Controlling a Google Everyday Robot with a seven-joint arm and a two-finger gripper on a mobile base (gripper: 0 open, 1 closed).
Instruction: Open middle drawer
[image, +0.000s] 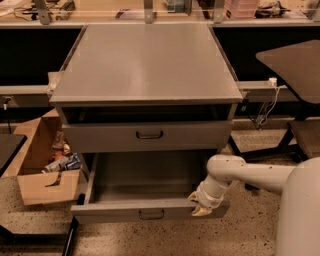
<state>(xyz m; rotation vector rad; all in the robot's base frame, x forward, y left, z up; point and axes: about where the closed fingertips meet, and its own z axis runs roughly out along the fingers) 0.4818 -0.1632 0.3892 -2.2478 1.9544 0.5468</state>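
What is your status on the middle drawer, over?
Gripper at middle drawer front, right end. Drawer pulled well out. Nothing blocking it.

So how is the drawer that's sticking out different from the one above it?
The pulled-out drawer is far open, tray showing; the drawer above is pushed in. The pulled-out drawer's front is lower; the drawer above's is taller. The tool sits at the pulled-out drawer's front only. Both are grey with a dark handle.

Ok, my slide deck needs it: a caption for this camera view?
Robot's gripper at the right front edge of the pulled-out middle drawer.
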